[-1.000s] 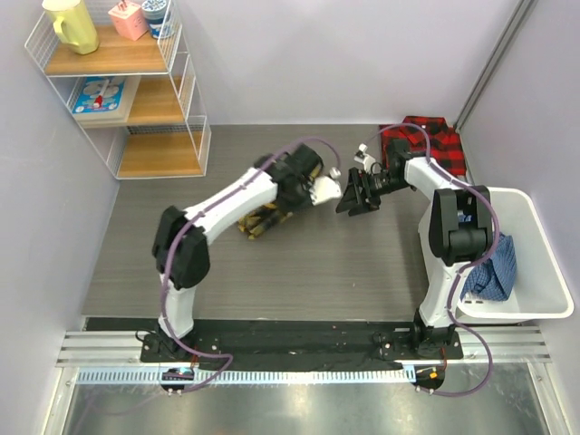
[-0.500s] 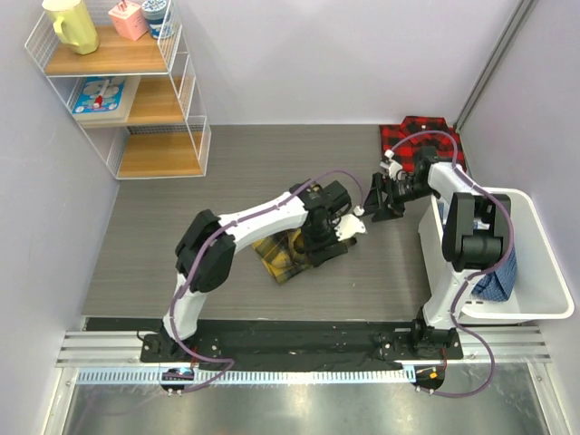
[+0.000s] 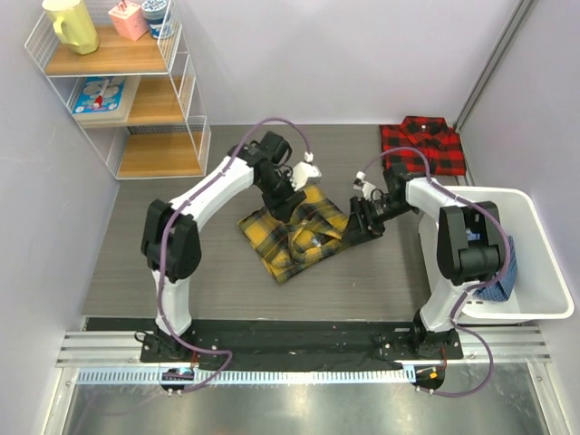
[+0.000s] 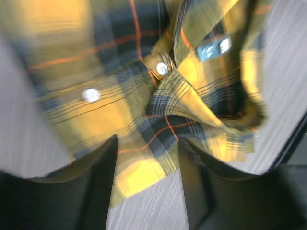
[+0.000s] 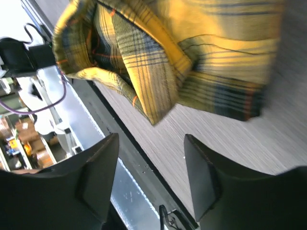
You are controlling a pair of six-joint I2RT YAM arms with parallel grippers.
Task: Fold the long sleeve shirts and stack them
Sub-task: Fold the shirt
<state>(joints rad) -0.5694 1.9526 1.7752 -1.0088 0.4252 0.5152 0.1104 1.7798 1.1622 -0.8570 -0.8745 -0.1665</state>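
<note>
Where the two arms are bolted at the near edge, a grey wood-grain table (image 3: 181, 272) stretches away. On the near right stands a white bin (image 3: 535, 227) holding a bundled blue cloth (image 3: 497, 265).

Around the middle of the table lies the yellow shirt (image 3: 294, 234), plaid with dark checks and thin red lines. It is loosely bunched into a rough square, not neatly folded.

The right gripper (image 5: 151, 139) sits low at the shirt's right edge. Its two dark fingers are spread, with bare table between them and the shirt's edge just beyond the tips.

The left gripper (image 4: 146, 143) hangs over the shirt's far side, its fingers also spread apart. Its blurred wrist view shows the collar, two white buttons and a small blue label. Cloth shows in the gap between the fingers, but they are not pinching it.

In the far right corner the red-and-black shirt (image 3: 423, 145) lies flat. At the far left stands a wire shelf (image 3: 159, 156) with a yellow pitcher (image 3: 71, 24) on top.
</note>
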